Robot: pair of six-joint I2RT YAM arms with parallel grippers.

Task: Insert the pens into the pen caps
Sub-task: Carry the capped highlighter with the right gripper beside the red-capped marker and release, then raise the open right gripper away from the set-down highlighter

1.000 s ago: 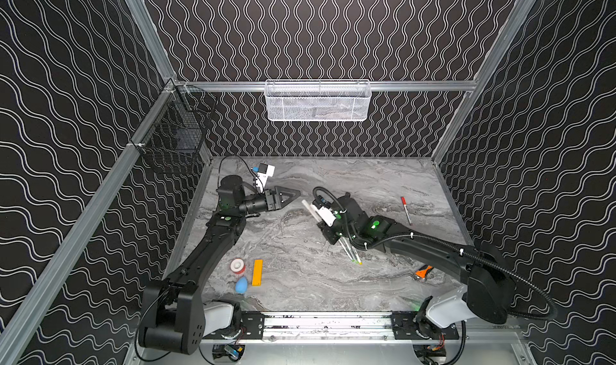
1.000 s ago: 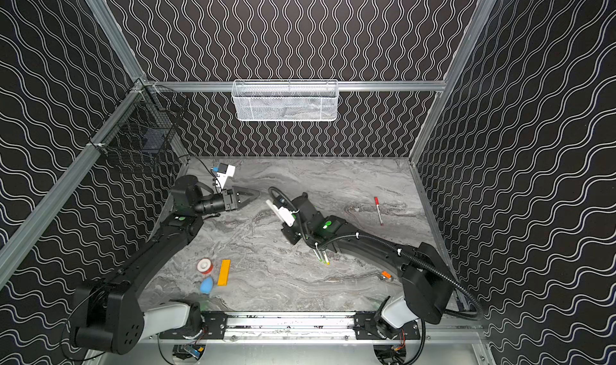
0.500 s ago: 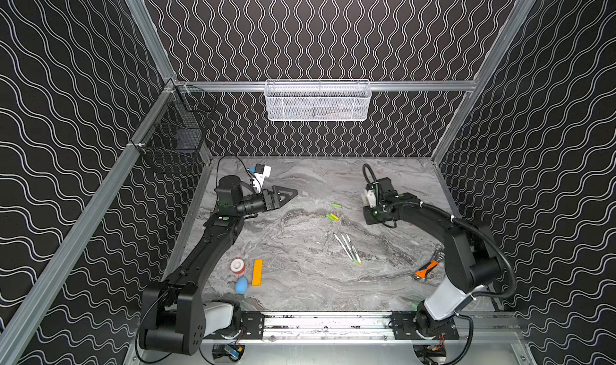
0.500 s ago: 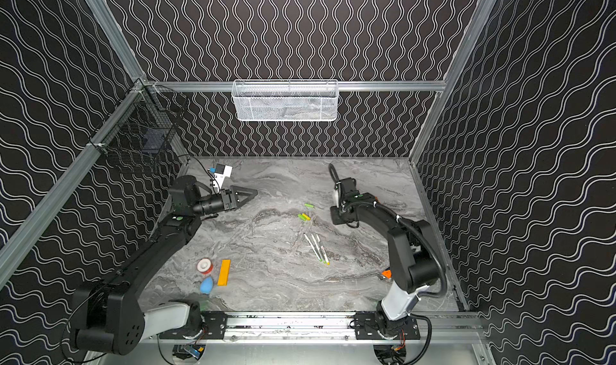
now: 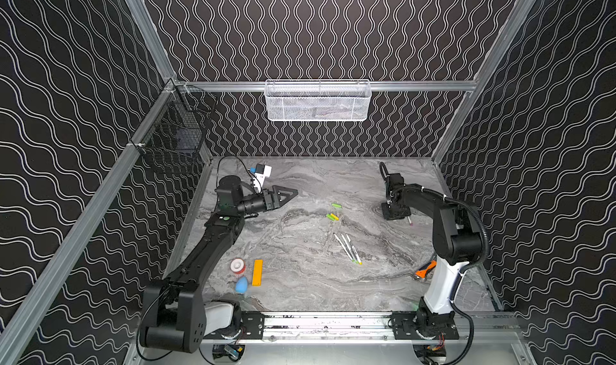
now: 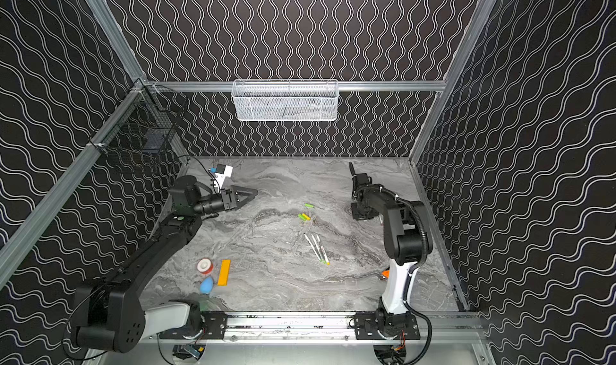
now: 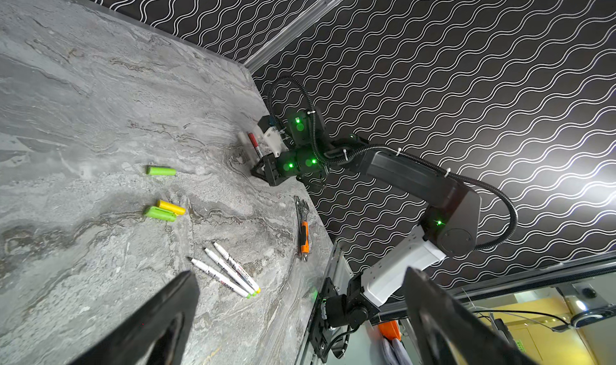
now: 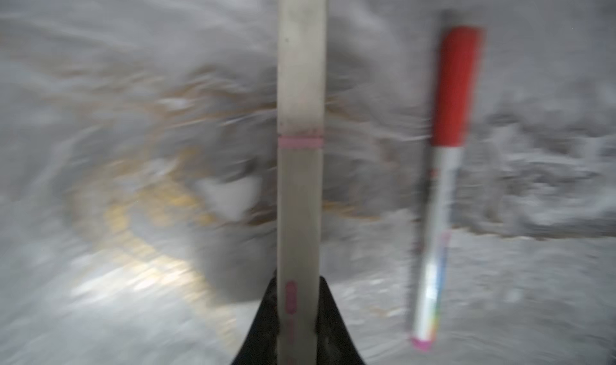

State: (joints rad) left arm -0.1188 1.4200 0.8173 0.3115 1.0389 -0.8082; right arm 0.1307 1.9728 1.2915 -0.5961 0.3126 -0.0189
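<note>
Three white pens (image 5: 348, 249) (image 6: 318, 248) (image 7: 230, 270) lie side by side mid-table. Behind them lie the pen caps: a single green one (image 5: 336, 205) (image 7: 161, 170), then a green (image 7: 159, 213) and a yellow one (image 7: 170, 207) together. My right gripper (image 5: 395, 215) (image 6: 361, 215) (image 8: 300, 316) is low over the table at the right, shut on a white pen with pink marks (image 8: 300, 113). A red-capped pen (image 8: 455, 86) (image 7: 255, 145) lies just beside it. My left gripper (image 5: 289, 193) (image 6: 250, 193) (image 7: 300, 316) hovers open and empty at the back left.
An orange-handled tool (image 5: 426, 269) (image 7: 304, 236) lies near the right arm's base. A tape roll (image 5: 237, 266), an orange bar (image 5: 257, 272) and a blue blob (image 5: 241, 284) sit front left. A white mesh basket (image 5: 316, 101) hangs on the back wall, and a black wire basket (image 5: 173, 140) on the left wall.
My right arm has swung from the table's middle to the right side with the white pen, ending beside the red-capped pen. The left gripper has barely moved.
</note>
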